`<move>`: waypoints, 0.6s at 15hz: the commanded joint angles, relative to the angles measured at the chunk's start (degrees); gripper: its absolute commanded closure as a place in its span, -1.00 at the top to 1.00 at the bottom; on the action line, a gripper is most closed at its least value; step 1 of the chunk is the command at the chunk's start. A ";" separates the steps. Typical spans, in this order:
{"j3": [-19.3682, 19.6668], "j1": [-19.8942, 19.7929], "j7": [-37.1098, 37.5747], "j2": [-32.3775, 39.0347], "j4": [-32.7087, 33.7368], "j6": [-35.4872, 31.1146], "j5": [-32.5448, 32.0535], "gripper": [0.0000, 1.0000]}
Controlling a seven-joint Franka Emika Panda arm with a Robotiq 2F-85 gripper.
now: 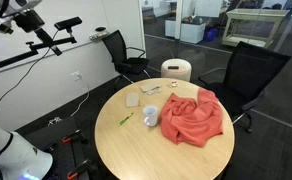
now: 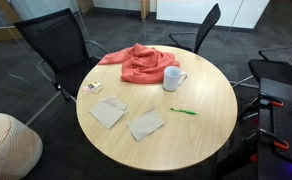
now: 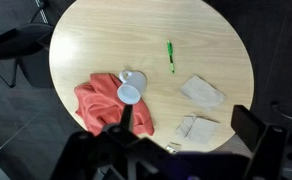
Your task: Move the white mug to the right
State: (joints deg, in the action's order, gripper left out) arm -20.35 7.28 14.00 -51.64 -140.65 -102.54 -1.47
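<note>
The white mug (image 1: 151, 117) stands on the round wooden table (image 1: 136, 150), touching the edge of a crumpled red cloth (image 1: 191, 118). In an exterior view the mug (image 2: 173, 78) has its handle turned away from the cloth (image 2: 136, 62). In the wrist view the mug (image 3: 131, 92) shows from above beside the cloth (image 3: 98, 105). My gripper (image 3: 191, 140) hangs high above the table, open and empty. Its dark fingers frame the bottom of the wrist view, far from the mug.
A green pen (image 2: 183, 111) lies near the mug. Two flat paper pieces (image 2: 108, 112) (image 2: 146, 124) lie on the table, with a small card (image 2: 93, 87) nearby. Black office chairs (image 1: 248, 70) (image 2: 51, 45) stand around the table. A cream-white pouf (image 1: 176, 70) stands behind it.
</note>
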 commanded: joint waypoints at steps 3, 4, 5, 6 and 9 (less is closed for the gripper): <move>0.44 0.71 0.50 0.30 0.19 0.16 -0.51 1.00; 0.44 0.71 0.50 0.30 0.19 0.16 -0.51 1.00; 0.44 0.71 0.50 0.30 0.19 0.16 -0.51 1.00; 0.44 0.71 0.50 0.30 0.19 0.16 -0.51 1.00; 2.09 -0.51 0.03 0.71 0.06 -1.35 -1.59 1.00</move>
State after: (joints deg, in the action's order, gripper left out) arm -20.12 7.26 14.00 -51.65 -140.66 -102.65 -1.89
